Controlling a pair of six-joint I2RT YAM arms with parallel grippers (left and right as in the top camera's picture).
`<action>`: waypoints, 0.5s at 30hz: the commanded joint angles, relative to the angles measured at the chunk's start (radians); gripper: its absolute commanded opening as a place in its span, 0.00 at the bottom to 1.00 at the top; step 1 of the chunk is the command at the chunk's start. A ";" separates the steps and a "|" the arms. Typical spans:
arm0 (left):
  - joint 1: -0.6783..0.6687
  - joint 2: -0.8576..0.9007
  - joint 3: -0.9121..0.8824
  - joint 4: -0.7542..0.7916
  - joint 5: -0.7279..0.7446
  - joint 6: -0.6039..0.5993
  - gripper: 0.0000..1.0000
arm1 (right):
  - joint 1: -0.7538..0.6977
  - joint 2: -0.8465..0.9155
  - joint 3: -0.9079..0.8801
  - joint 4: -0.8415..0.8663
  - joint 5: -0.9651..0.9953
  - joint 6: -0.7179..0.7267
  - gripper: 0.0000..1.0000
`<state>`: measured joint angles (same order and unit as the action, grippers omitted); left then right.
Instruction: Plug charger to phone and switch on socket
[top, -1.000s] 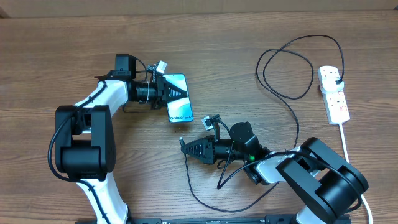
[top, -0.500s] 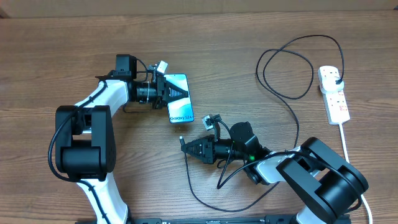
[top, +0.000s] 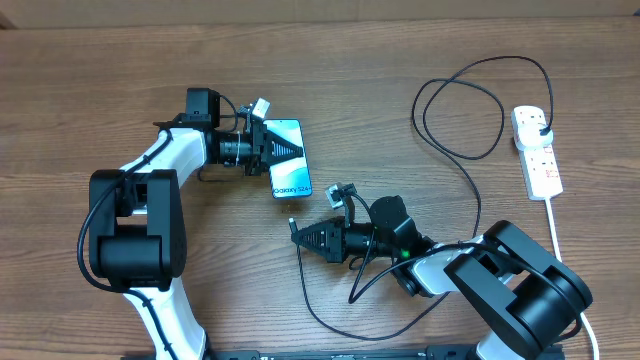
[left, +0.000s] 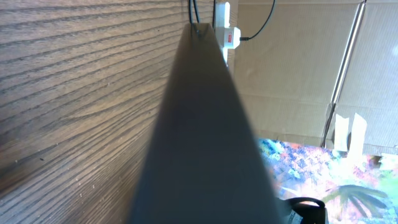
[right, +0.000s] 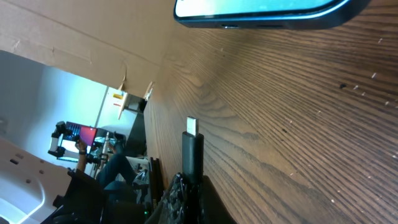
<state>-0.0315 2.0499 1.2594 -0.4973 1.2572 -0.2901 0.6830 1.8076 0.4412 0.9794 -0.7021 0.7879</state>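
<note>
Overhead: the phone (top: 291, 172) is held above the table (top: 100, 80), left of centre, screen up. The left gripper (top: 290, 150) reaches in from the left with its jaws closed on the phone, and its tips lie over the upper half of the screen (clamped round the phone, not resting on top). Just below and right of the phone, the right gripper (top: 300, 238) is closed on the connector end of the charger (top: 470, 110), with the tip pointing up-left toward the phone's lower edge, near it but apart. The cable loops across the right side to its plug, which sits in the far end of the socket (top: 541, 160) at the right edge.

Left wrist: a dark wedge fills the middle, the held phone seen edge-on. The socket (left: 229, 34) shows beyond it, red switch mark visible.

Right wrist: the right gripper (right: 186, 190) pinches the charger (right: 193, 146), silver tip upward. The phone (right: 261, 12) lies ahead, its edge facing the tip, with bare wood between them.
</note>
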 joint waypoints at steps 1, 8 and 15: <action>-0.002 0.000 0.022 0.000 0.052 -0.010 0.04 | 0.002 -0.005 -0.002 0.006 0.006 -0.008 0.04; -0.003 0.000 0.022 0.000 0.048 -0.010 0.04 | 0.002 -0.005 -0.002 0.005 0.014 -0.008 0.04; -0.003 0.000 0.022 0.000 0.048 -0.010 0.04 | 0.002 -0.005 -0.002 0.003 0.014 -0.009 0.04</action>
<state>-0.0315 2.0499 1.2594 -0.4976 1.2572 -0.2901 0.6834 1.8076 0.4412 0.9791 -0.6987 0.7883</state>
